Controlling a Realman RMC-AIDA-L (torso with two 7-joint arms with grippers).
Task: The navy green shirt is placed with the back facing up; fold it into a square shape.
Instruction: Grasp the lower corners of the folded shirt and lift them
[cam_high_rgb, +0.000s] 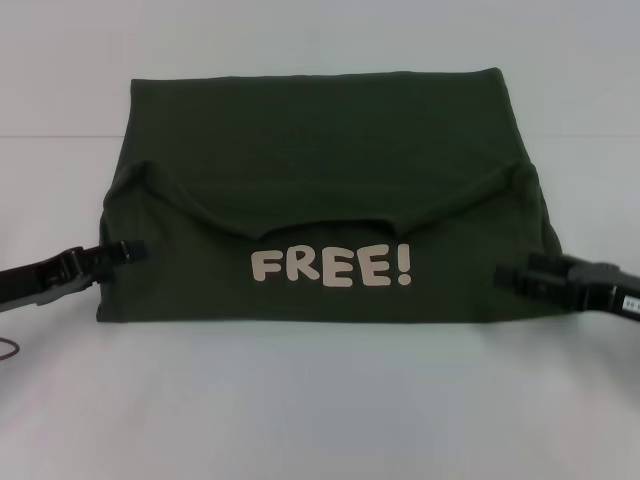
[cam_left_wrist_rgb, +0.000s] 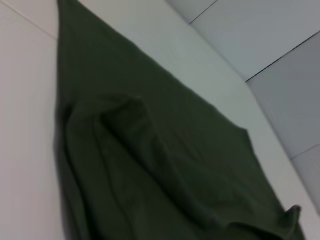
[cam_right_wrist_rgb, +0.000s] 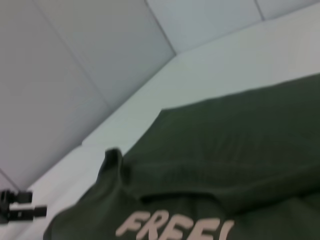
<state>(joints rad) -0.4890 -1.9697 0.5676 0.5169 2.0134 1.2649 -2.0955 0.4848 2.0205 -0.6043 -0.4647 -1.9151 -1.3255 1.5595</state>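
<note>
The navy green shirt (cam_high_rgb: 320, 190) lies on the white table, folded into a broad block. Its near part is turned over, so the neckline curve and a beige "FREE!" print (cam_high_rgb: 330, 267) face up. It also shows in the left wrist view (cam_left_wrist_rgb: 150, 165) and the right wrist view (cam_right_wrist_rgb: 225, 160). My left gripper (cam_high_rgb: 128, 251) sits low at the shirt's left edge, open, holding nothing. It appears far off in the right wrist view (cam_right_wrist_rgb: 20, 205) with its two fingers apart. My right gripper (cam_high_rgb: 512, 277) sits low at the shirt's right edge.
The white table (cam_high_rgb: 320, 400) stretches in front of the shirt and on both sides. A grey panelled wall (cam_right_wrist_rgb: 75, 60) rises behind the table's far edge. A thin dark cable (cam_high_rgb: 8, 348) lies at the far left.
</note>
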